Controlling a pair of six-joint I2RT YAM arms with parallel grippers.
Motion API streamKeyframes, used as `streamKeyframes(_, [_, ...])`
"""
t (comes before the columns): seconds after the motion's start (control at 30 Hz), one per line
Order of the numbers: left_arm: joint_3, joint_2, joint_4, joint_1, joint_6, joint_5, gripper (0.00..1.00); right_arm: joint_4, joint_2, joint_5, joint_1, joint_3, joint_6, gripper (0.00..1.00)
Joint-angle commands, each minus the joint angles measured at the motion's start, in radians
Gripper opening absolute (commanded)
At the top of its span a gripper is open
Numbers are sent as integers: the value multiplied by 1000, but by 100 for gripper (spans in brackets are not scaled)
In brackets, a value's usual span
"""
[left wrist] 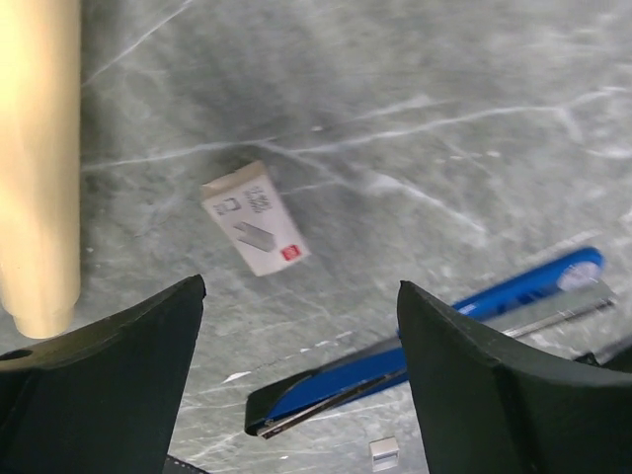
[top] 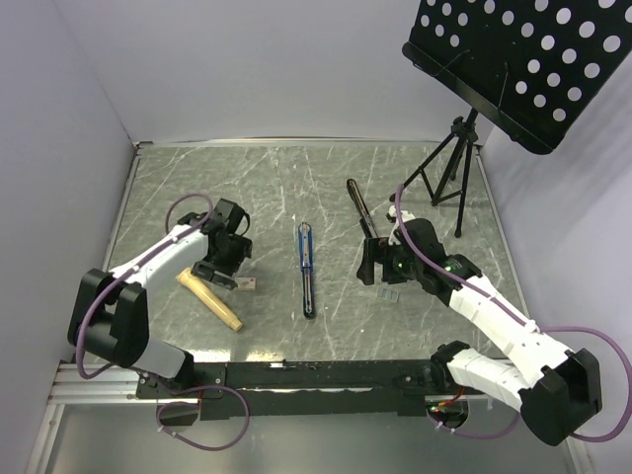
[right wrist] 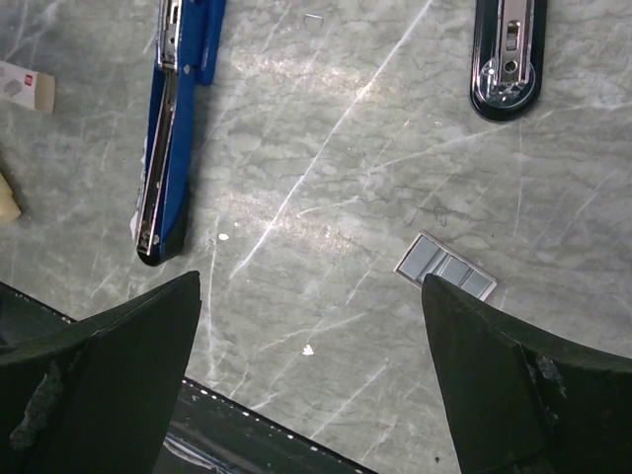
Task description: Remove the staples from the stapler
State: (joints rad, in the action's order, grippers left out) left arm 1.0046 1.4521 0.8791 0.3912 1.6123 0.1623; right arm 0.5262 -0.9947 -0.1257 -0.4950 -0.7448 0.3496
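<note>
We see a marbled table (top: 257, 178) and pale walls (top: 296, 69); only the top view takes in the music stand (top: 523, 69). Left gripper (left wrist: 296, 326) and right gripper (right wrist: 311, 316) gape, empty.

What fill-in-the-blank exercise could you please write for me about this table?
The left claw and right claw are both ____, holding nothing.
The stapler lying between them is coloured ____.
The loose staple strip lies nearer the ____ claw.
Missing words: open; blue; right.
</note>
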Motion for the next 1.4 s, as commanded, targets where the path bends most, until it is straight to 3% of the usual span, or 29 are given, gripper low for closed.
streamKeyframes(0.0, [-37, 25, -15, 0, 83, -52, 84, -46, 24, -15, -1, 5, -17, 100])
streamKeyframes(0.6, [-49, 166, -86, 1, 135, -43, 87, -45, -21, -23, -1, -68, -28, 99])
streamKeyframes(1.0, [-21, 240, -104, 1, 123, 13, 80, -11, 8, 23, -1, -73, -54, 99])
streamKeyframes(1.2, [12, 257, -129, -2, 54, 57, 76, 15, -25, 81, -1, -131, -147, 98])
streamKeyframes(1.37, [-47, 219, -239, -28, -3, 3, 73, 6, -101, 118, -2, -174, -340, 92])
